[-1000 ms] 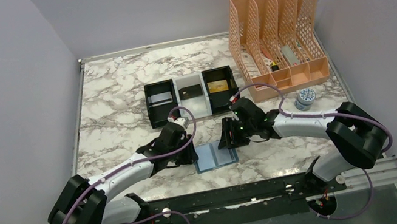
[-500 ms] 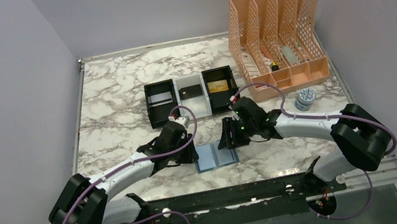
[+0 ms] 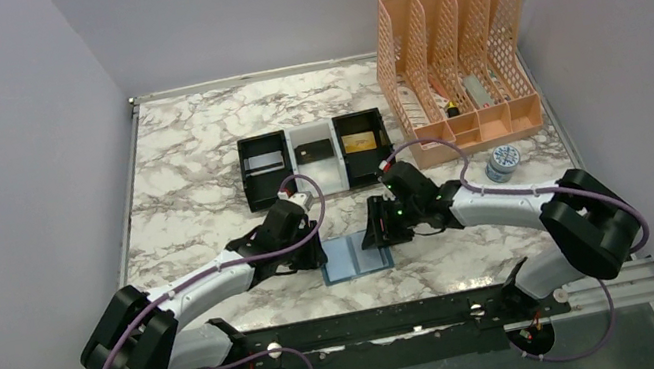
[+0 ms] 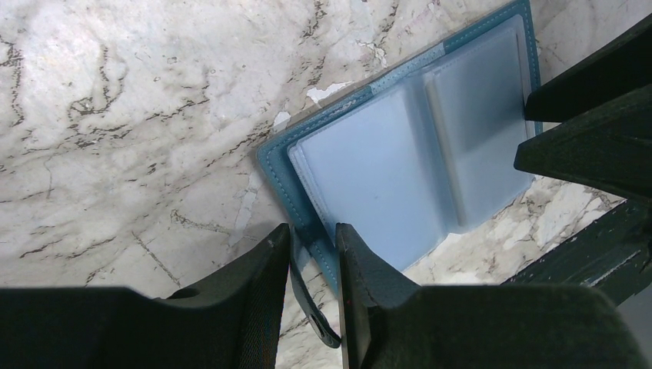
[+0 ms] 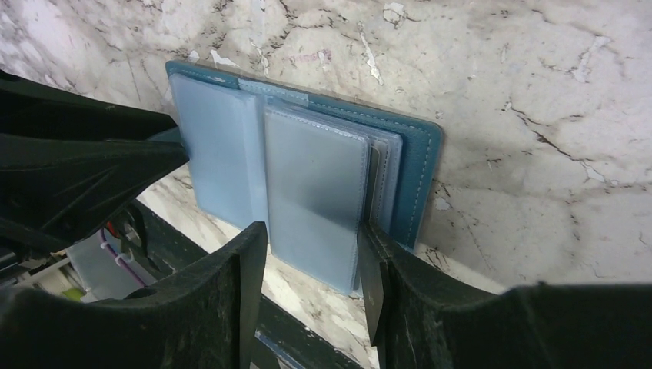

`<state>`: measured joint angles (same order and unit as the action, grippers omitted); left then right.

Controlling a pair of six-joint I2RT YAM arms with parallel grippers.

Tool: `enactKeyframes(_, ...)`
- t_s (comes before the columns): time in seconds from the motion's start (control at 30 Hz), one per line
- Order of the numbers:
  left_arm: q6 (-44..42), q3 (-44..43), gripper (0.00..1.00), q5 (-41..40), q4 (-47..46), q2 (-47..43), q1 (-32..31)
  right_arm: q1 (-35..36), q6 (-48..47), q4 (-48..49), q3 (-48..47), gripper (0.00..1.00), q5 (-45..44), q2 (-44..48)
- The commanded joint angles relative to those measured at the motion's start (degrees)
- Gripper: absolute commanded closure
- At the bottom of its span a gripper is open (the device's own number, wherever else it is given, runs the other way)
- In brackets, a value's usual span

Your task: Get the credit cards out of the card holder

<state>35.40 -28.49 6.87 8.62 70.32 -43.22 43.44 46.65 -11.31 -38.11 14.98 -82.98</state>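
The blue card holder (image 3: 356, 256) lies open and flat on the marble, near the front. My left gripper (image 4: 311, 240) pinches its teal left border and dark strap (image 4: 307, 296) between narrow jaws. My right gripper (image 5: 311, 234) is open and straddles the greyish right-hand pocket panel (image 5: 315, 192), its right fingertip (image 5: 370, 238) set at the panel's outer edge. In the top view the two grippers meet the holder from the left (image 3: 320, 258) and from the right (image 3: 379, 234). Three credit cards lie in the tray: silvery (image 3: 265, 162), black (image 3: 313, 151), gold (image 3: 357, 143).
The black-and-white three-compartment tray (image 3: 246, 180) stands behind the card holder. A peach mesh file organizer (image 3: 458, 60) fills the back right corner, with a small round tin (image 3: 503, 161) in front of it. A black rail (image 3: 378, 323) runs along the near edge.
The right arm's elbow has shifted slightly. The card holder and both grippers stay where they were.
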Motion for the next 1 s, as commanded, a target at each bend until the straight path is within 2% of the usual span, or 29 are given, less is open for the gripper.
enactKeyframes(0.0, -0.67, -1.54, 0.70, 1.73, -0.66, 0.16, -0.37, 0.15, -0.95, 2.21, -1.04, 0.53, 3.11, -1.80)
enactKeyframes(0.33, -0.61, -1.61, 0.70, 1.83, -1.13, 1.17, -0.37, 0.15, -2.88, 2.56, -2.00, 0.58, 4.36, 0.68)
enactKeyframes(0.97, -0.77, -1.46, 0.70, 2.18, -1.19, 1.02, -0.37, 0.15, -0.29, 7.73, -1.63, 0.58, 9.01, 1.24)
